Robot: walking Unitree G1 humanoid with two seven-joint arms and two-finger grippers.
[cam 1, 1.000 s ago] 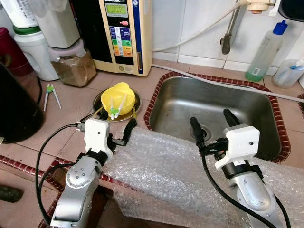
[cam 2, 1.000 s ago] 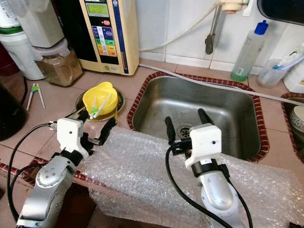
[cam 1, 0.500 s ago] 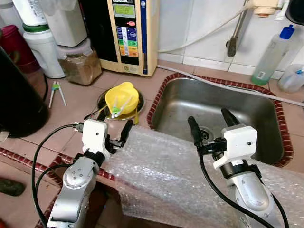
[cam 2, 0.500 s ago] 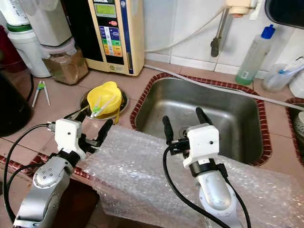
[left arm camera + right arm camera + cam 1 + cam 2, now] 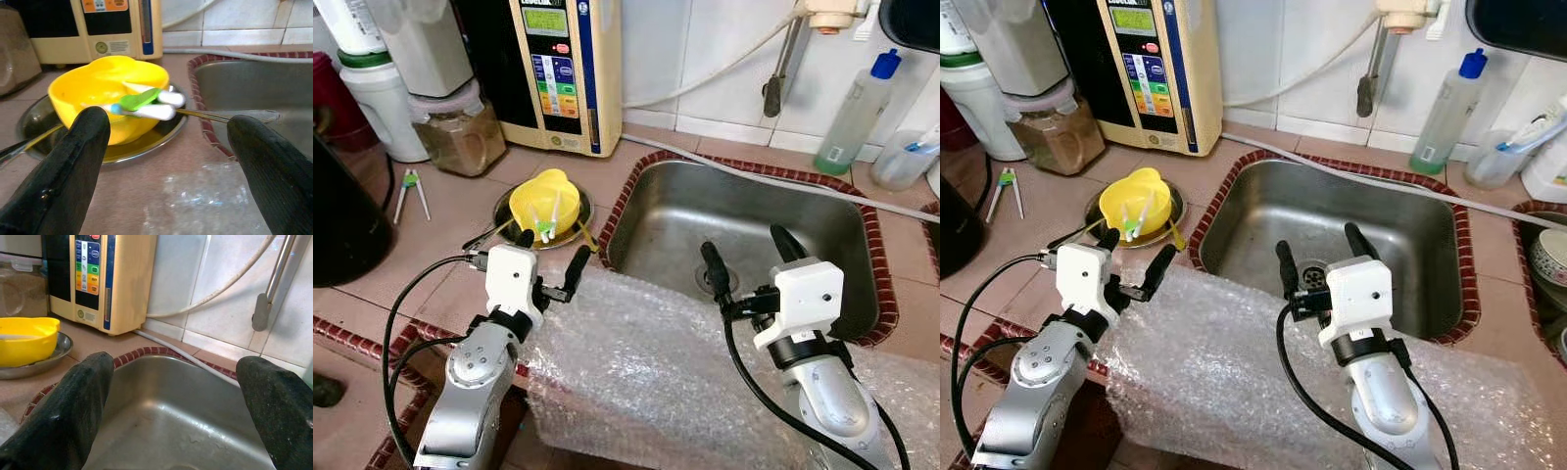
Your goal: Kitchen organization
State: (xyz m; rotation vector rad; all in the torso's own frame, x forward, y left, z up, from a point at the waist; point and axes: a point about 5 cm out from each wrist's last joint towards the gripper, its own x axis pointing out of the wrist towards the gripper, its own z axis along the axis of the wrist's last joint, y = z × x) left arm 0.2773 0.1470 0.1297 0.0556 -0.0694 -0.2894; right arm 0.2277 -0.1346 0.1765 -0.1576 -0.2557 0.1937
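Note:
A yellow bowl (image 5: 543, 201) holding white and green plastic utensils (image 5: 146, 103) sits on a round metal plate (image 5: 582, 203), left of the steel sink (image 5: 744, 215). A sheet of bubble wrap (image 5: 646, 362) lies over the counter's front edge and the sink's near rim. My left gripper (image 5: 551, 250) hovers open just in front of the bowl, at the wrap's left corner, with nothing between its fingers. Above the wrap, my right gripper (image 5: 745, 247) stands open and empty over the sink's near side.
A cream water machine (image 5: 563, 69) stands at the back wall beside a jar (image 5: 460, 137) and a white container (image 5: 382, 93). A black appliance (image 5: 342, 215) is at far left, with small tongs (image 5: 408, 186) nearby. A green soap bottle (image 5: 850, 117) stands behind the sink.
The head view has shifted a little, so the whole scene sits differently in the picture. Both arms keep the same pose over the bubble wrap, fingers still open.

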